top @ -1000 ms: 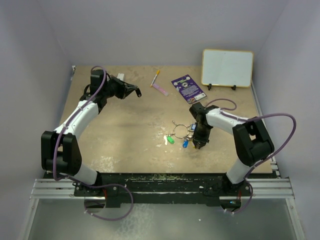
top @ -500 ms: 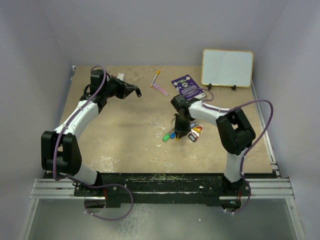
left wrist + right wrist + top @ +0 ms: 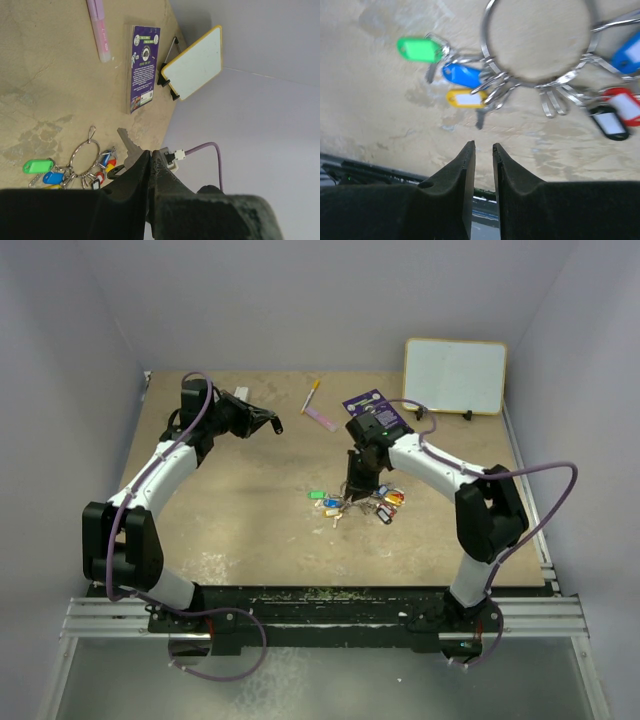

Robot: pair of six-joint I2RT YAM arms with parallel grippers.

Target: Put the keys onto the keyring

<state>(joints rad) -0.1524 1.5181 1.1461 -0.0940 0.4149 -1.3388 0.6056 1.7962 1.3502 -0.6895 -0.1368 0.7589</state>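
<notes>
The keyring (image 3: 520,79) is a thin silver ring lying flat on the table, with several tagged keys hung on it: green (image 3: 419,50), blue (image 3: 462,75), yellow (image 3: 467,98) and red (image 3: 625,105). The bunch lies mid-table in the top view (image 3: 360,504). My right gripper (image 3: 483,145) hovers just above it (image 3: 355,486), jaws a narrow gap apart with nothing between them. My left gripper (image 3: 151,152) is far left at the back (image 3: 272,426), shut and empty.
A purple card (image 3: 377,416) lies behind the bunch, a pink pen (image 3: 320,418) and a yellow marker (image 3: 311,395) to its left. A white board (image 3: 455,375) stands at the back right. Walls close in on three sides.
My right gripper has swung from the right front to the back left over the ring. The key bunch has slid left and its tags have fanned out. The left arm has not moved.
</notes>
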